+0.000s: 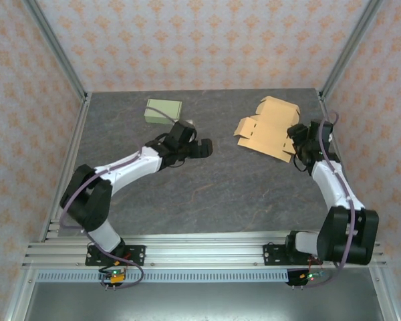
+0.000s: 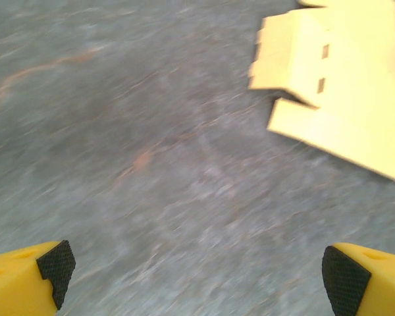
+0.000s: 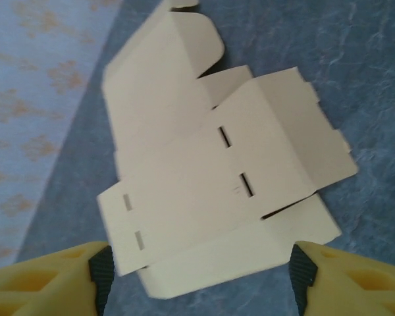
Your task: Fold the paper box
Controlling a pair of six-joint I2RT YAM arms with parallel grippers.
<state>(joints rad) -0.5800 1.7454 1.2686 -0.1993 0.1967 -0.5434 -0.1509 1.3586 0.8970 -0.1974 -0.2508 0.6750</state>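
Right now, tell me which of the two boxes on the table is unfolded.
The tan cardboard box on the right: its flaps are splayed open, with slots showing. The pale green box at back left is closed up.

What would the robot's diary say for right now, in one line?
left gripper: open, over grey table | right gripper: open, at edge of unfolded tan cardboard box | box: lying on table, not held
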